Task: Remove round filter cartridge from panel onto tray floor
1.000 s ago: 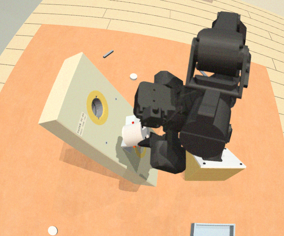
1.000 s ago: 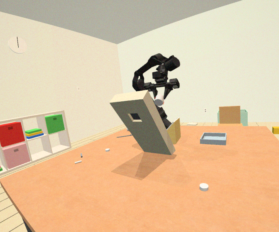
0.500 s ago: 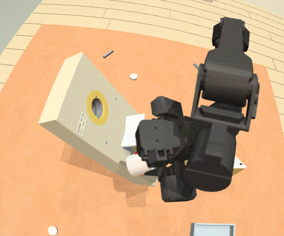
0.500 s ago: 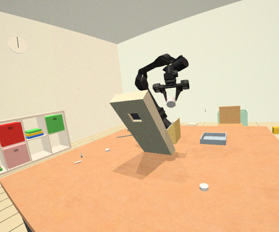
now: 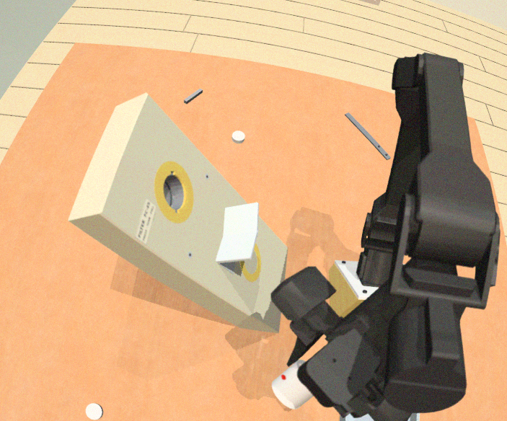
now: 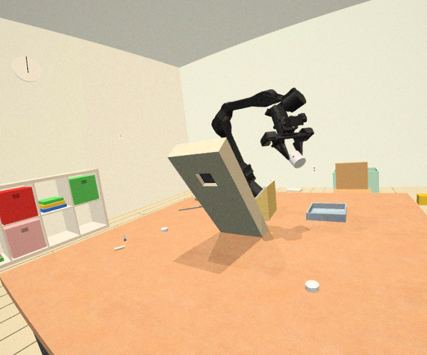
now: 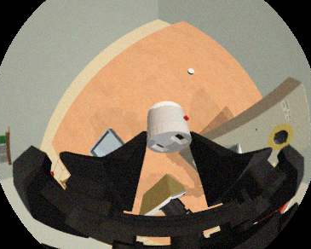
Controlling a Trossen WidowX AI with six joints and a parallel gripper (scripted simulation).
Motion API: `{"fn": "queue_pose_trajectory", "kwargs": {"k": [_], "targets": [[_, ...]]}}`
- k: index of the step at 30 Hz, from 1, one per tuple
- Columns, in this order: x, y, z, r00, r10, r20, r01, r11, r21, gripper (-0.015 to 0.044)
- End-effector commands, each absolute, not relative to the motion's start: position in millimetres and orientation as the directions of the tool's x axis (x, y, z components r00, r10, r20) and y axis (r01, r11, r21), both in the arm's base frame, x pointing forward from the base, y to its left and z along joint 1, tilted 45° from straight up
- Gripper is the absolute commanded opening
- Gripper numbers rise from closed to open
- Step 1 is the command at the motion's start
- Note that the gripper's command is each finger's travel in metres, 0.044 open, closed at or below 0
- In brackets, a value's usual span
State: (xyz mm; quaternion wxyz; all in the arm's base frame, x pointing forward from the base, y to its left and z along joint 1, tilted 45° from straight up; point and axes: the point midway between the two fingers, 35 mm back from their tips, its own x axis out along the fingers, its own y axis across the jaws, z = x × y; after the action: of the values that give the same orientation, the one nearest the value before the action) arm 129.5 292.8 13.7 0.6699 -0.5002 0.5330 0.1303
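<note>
The white round filter cartridge [image 5: 293, 386] [image 6: 297, 158] [image 7: 168, 125] with a red dot is out of the panel, in the air. My gripper [image 6: 291, 151] [image 7: 168, 135] is shut on it; in the wrist view its face with two slots points back toward the gripper. The service panel [image 5: 126, 181] [image 6: 228, 198] [image 7: 245, 132] leans on the table, its yellow-ringed round hole open. The blue-grey tray [image 6: 326, 219] [image 7: 96, 146] stands on the table; in the exterior view the cartridge hangs high above the table, a little left of the tray. In the top view the arm hides most of the tray.
A pale bent plate [image 5: 239, 231] stands out from the panel's face over a second yellow ring [image 5: 257, 262]. The arm's yellow-sided base block [image 5: 342, 296] [image 6: 269, 202] [image 7: 160, 193] stands between panel and tray. White discs [image 5: 238, 136] [image 5: 94, 411] [image 6: 311, 286] and grey bars [image 5: 193, 96] [image 5: 366, 135] lie on the table.
</note>
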Motion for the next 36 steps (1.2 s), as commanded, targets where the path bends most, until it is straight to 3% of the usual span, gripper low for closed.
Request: {"fn": "queue_pose_trajectory", "kwargs": {"k": [1, 5, 15, 36], "targets": [[108.2, 304.7, -8.6, 0.343, -0.302, -0.890, -0.828, 0.351, -0.438, 0.0000], [92.8, 312.2, -23.8, 0.300, -0.261, -0.918, -0.895, 0.255, -0.365, 0.0000], [87.7, 312.0, -28.7, 0.290, -0.257, -0.922, -0.905, 0.240, -0.351, 0.0000], [-37.5, 248.1, -133.5, 0.042, -0.233, -0.972, -0.993, -0.117, -0.015, 0.0000]]}}
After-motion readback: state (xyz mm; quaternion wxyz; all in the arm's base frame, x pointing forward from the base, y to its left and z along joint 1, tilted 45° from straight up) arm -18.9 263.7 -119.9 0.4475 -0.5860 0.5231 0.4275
